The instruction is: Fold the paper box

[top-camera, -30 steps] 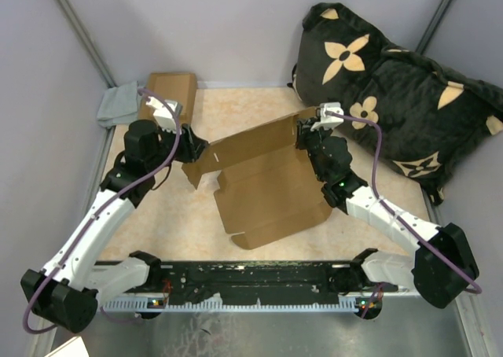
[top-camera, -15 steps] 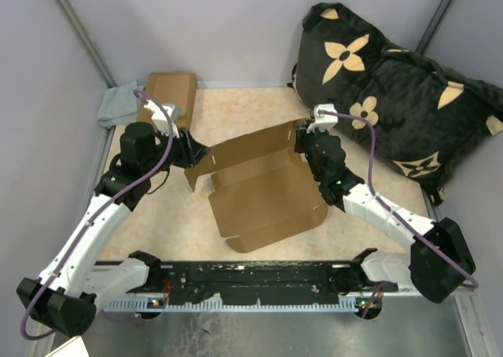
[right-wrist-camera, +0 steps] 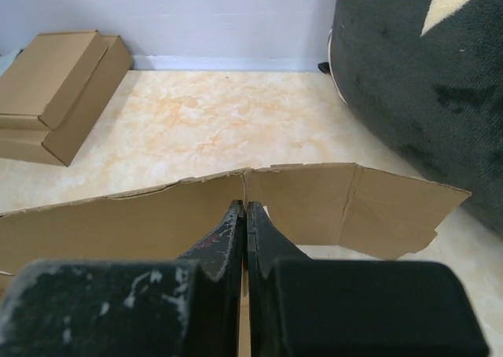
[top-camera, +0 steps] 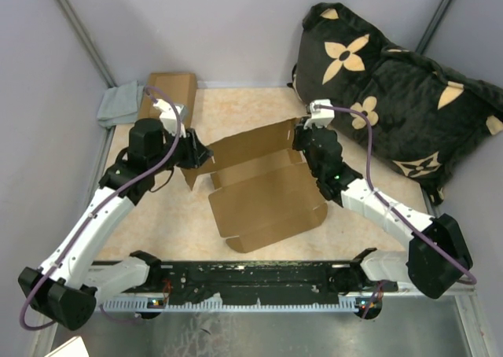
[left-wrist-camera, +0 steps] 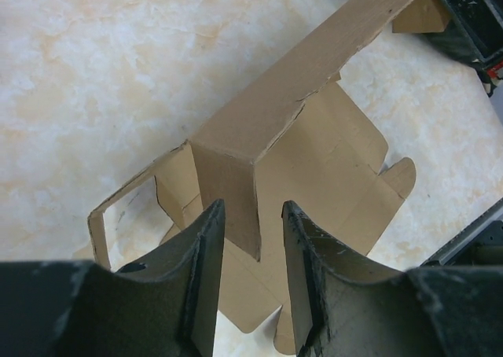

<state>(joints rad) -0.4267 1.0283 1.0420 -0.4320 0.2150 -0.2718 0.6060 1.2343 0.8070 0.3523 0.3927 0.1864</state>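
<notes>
the paper box point(top-camera: 263, 196) sits on the bench point(top-camera: 236, 109), its raised rear wall running between the arms: right hand point(right-wrist-camera: 246, 207) clamped on its right end, left hand point(left-wrist-camera: 253, 207) (fingers apart) straddling the left corner flap.

Far left corner of the desk point(top-camera: 236, 109), and there's a pair of flat brown cardboard boxes point(top-camera: 170, 90), one stacked on the other, close to the pale grey back wall point(top-camera: 220, 27). Just beside them on the left, a crumpled grey cloth point(top-camera: 118, 105) sits at the desk's edge. Over on the right, a big black cushion point(top-camera: 393, 82) with cream flower shapes fills the far right corner, bulging over the desk's edge. The desk top itself is marbled cream and orange. A black rail point(top-camera: 259, 277) runs along the near edge.
</notes>
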